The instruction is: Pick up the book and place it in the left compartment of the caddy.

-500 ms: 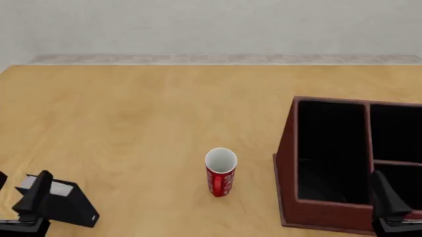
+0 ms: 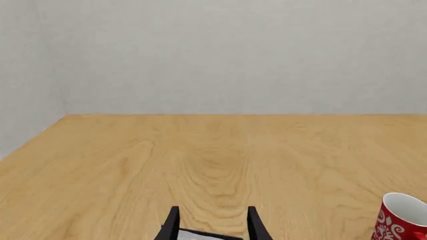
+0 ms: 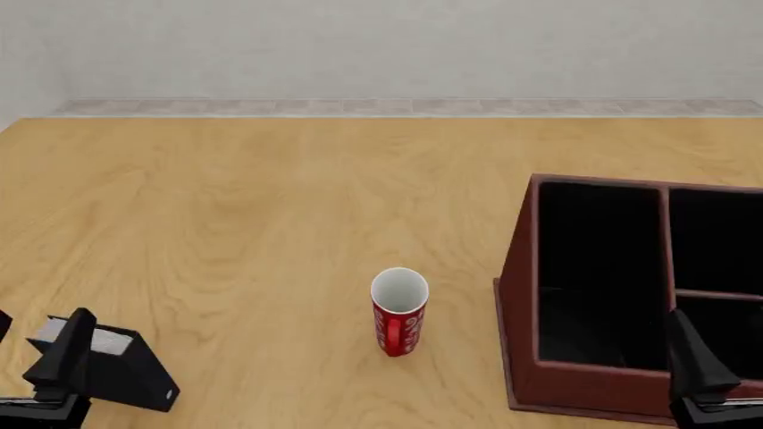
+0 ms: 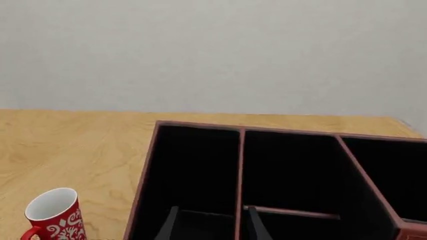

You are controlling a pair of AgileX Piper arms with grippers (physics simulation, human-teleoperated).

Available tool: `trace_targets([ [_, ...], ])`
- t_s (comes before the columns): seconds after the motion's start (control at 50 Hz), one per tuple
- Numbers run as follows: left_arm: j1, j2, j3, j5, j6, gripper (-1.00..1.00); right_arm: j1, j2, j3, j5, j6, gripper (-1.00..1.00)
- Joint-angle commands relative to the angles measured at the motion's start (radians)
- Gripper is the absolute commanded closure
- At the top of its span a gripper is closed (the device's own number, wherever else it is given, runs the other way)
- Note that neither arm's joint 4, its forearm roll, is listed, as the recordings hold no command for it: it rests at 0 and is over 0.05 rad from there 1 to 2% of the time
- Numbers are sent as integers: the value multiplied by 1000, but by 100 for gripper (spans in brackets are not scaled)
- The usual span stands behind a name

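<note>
Mug (image 3: pixel 399 311), red with white ornament and no legible writing, stands at table centre. Book (image 3: pixel 120 365) at 8 o'clock, standing on the table by the open left gripper (image 3: pixel 60 357). Right gripper (image 4: pixel 208 222), fingers parted and empty, hovers above the caddy (image 3: pixel 524 295) at 4 o'clock.

Book (image 3: pixel 125 371) left — mug (image 3: pixel 398 312) — caddy (image 3: pixel 521 308) right

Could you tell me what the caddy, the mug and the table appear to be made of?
The caddy looks like dark reddish-brown stained wood with a matte black lining, possibly fabric or paint. The mug appears to be glazed ceramic: smooth white interior, red outside with white patterning. The table shows light wood grain with a satin finish; being a render, it could be veneer or laminate.
</note>
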Motion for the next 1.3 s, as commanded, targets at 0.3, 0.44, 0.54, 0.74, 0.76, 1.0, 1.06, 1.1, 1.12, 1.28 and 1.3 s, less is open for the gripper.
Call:
trace_targets([
  [0.3,0,0,0,0,0,-100,103,95,-93,7,-38,-100],
  [0.44,0,0,0,0,0,-100,146,161,-130,-18,-61,-100],
  [0.54,0,0,0,0,0,-100,186,208,-165,-32,-59,-100],
  [0.74,0,0,0,0,0,-100,289,352,-218,-103,-96,-100],
  [0.76,0,0,0,0,0,-100,300,375,-225,-113,-98,-100],
  [1.0,0,0,0,0,0,-100,410,478,-284,-140,-113,-100],
  [1.06,0,0,0,0,0,-100,442,501,-295,-147,-121,-100],
  [1.1,0,0,0,0,0,-100,454,518,-304,-154,-122,-100],
  [1.12,0,0,0,0,0,-100,462,530,-309,-159,-120,-100],
  [1.28,0,0,0,0,0,-100,517,582,-333,-178,-136,-100],
  [1.3,0,0,0,0,0,-100,527,582,-341,-172,-117,-100],
])
